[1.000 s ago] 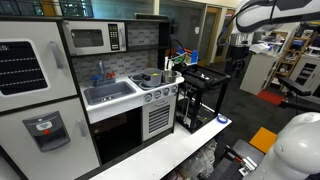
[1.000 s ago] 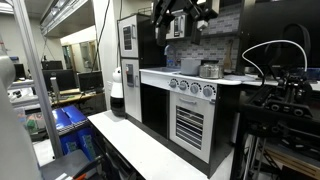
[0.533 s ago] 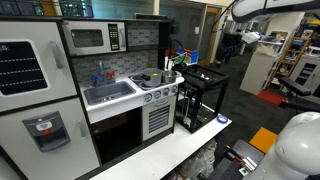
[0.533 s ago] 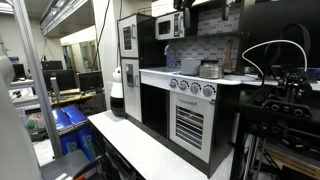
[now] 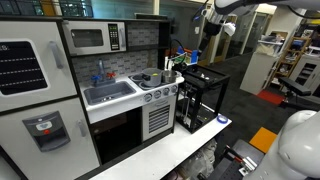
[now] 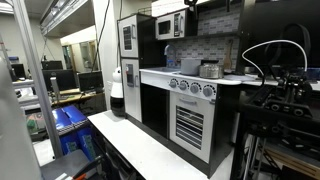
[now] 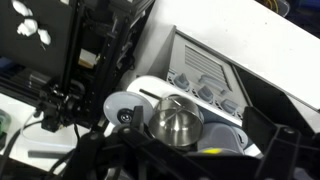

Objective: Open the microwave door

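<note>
The microwave door [image 5: 86,39] is seen closed, flush with its frame, set high above the sink [image 5: 110,93], with the black keypad [image 5: 115,37] just beside it. In an exterior view the door is also shown at an angle from the side [image 6: 166,27], again closed. The tool [image 5: 208,30] is held up in the air, well apart from the door, out past the stove [image 5: 155,88] and above a black rack [image 5: 200,95]. Its fingers are spread: it is small and dark in the exterior view, but they are shown apart along the lower edge of the wrist view. A steel pot [image 5: 148,77] is seen on the stove, near the sink. In the wrist view the pot [image 7: 177,118] is looked down on from above, with the knob panel [image 7: 205,75] just beyond it.
</note>
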